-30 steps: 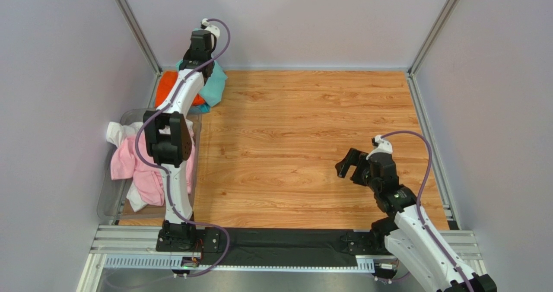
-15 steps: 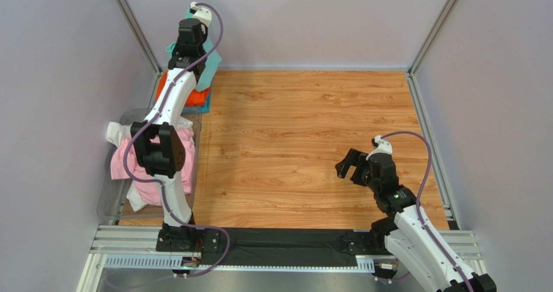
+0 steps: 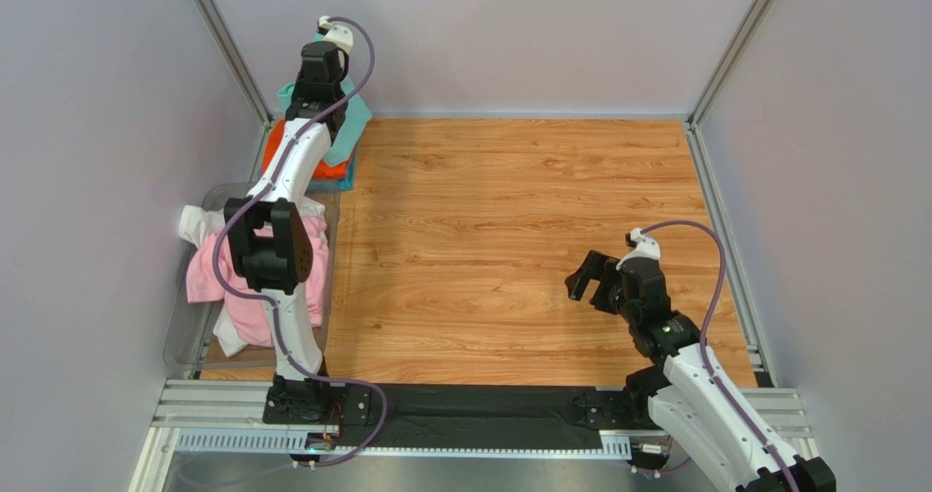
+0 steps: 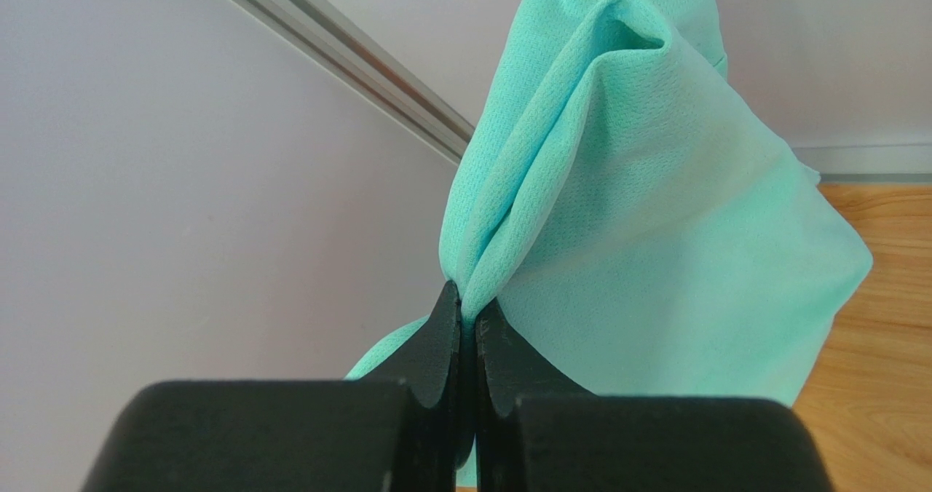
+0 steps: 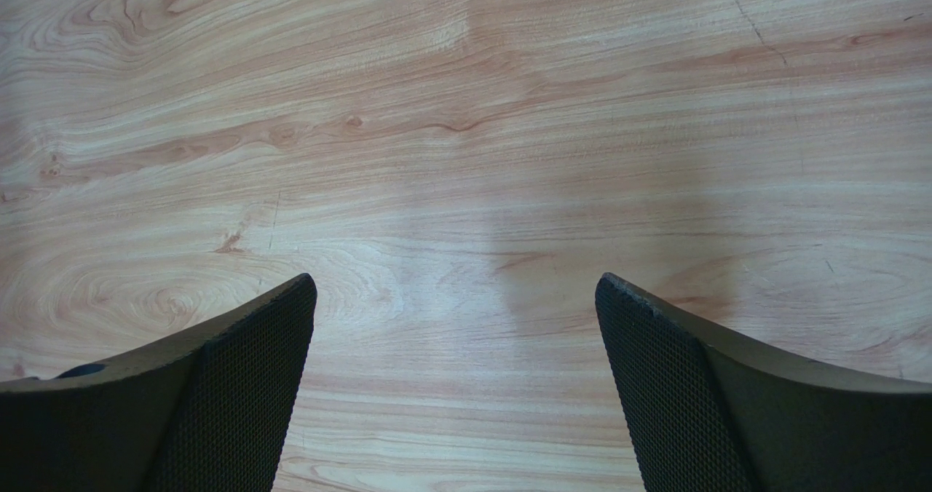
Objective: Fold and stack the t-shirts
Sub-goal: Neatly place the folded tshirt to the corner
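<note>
Your left arm [image 3: 287, 175] stretches to the far left corner, its black wrist raised against the wall. A mint-green cotton t-shirt [image 3: 352, 115] hangs around that wrist, above a folded orange t-shirt [image 3: 328, 168] that lies on a teal-blue one [image 3: 342, 183]. Left of the arm, a clear plastic bin [image 3: 181, 339] holds a crumpled pink t-shirt [image 3: 202, 279] and a white one [image 3: 195, 226]. Your right pincer [image 3: 584, 285] hovers with jaws apart over the bare wooden table [image 3: 492, 208].

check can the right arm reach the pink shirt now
Probably not: the pink t-shirt lies across the table in the bin, with the left arm standing between it and the right gripper.
</note>
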Robot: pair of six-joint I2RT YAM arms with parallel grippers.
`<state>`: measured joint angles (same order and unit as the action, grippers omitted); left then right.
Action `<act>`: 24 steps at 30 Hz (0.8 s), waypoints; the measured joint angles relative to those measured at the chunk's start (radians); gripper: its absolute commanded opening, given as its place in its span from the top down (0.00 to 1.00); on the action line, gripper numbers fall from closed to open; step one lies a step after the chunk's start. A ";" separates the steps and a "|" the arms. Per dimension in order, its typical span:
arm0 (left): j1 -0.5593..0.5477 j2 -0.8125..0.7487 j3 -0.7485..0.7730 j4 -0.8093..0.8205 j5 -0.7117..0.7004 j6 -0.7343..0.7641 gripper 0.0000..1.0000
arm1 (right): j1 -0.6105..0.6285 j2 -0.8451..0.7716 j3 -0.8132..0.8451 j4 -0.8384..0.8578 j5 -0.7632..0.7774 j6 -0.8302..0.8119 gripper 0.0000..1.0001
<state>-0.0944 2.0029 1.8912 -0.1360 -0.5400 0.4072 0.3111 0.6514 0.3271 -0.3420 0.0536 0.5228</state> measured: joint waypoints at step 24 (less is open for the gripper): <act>0.192 0.284 0.119 -0.045 -0.005 -0.128 0.16 | 0.000 0.098 0.001 0.003 0.025 -0.001 0.00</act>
<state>0.0971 2.2871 2.0106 -0.1806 -0.5453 0.2790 0.3111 0.7498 0.3283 -0.3386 0.0784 0.5217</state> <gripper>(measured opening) 0.466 0.998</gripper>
